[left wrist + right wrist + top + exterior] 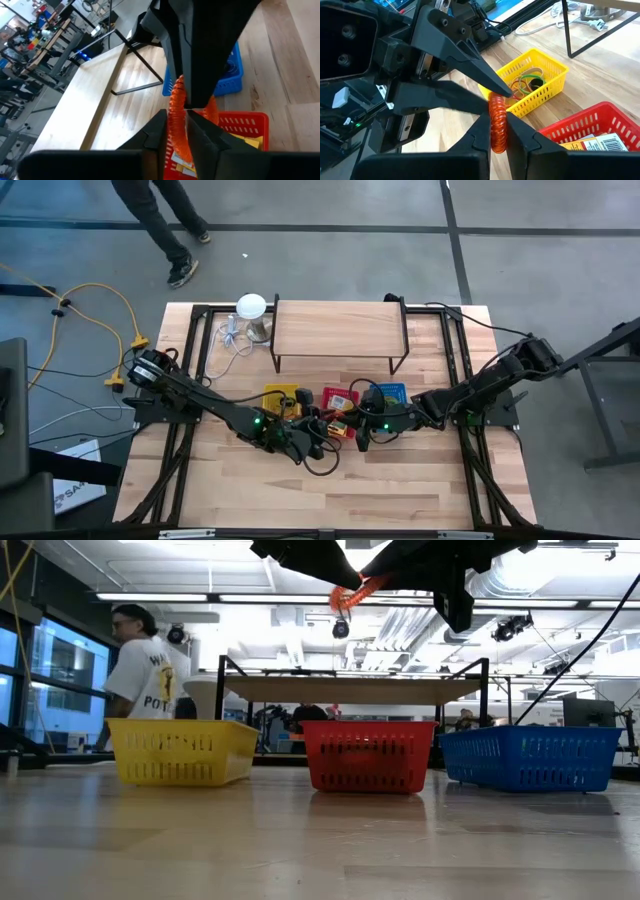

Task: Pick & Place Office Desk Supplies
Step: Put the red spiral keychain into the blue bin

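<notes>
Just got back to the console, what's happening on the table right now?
Both arms meet above the red basket, sharing one orange coiled ring. The right gripper has its jaws pinched on the ring, and the left gripper grips it from the other side. The yellow basket already holds rubber bands.

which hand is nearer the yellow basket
Left. The left hand hangs near the yellow basket; the right hand meets it on the orange coil.
</notes>
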Tool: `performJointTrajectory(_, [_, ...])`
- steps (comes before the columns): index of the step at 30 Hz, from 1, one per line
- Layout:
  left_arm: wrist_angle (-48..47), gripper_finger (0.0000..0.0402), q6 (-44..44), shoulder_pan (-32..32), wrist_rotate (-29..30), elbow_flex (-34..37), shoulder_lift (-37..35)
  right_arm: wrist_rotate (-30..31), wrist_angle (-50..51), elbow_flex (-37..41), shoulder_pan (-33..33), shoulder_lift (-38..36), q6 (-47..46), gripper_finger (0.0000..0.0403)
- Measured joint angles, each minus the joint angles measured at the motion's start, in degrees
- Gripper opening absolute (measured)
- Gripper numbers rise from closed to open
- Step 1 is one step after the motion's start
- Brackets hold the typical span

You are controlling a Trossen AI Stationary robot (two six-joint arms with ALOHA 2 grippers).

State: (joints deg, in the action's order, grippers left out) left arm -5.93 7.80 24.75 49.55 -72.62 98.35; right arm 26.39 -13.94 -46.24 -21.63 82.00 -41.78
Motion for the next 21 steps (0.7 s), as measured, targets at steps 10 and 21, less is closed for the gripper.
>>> performJointTrajectory(10, [0.0,0.0124,0.8,0.0,-3.7,0.0,0.0,-0.1,0.0,0.0,0.0,0.0,-0.4,0.0022])
performJointTrajectory(21, [0.0,0.0126,1.7,0.2,-2.1,0.0,0.0,0.6,3.2,0.0,-1.0,0.0,-1.5,0.0022])
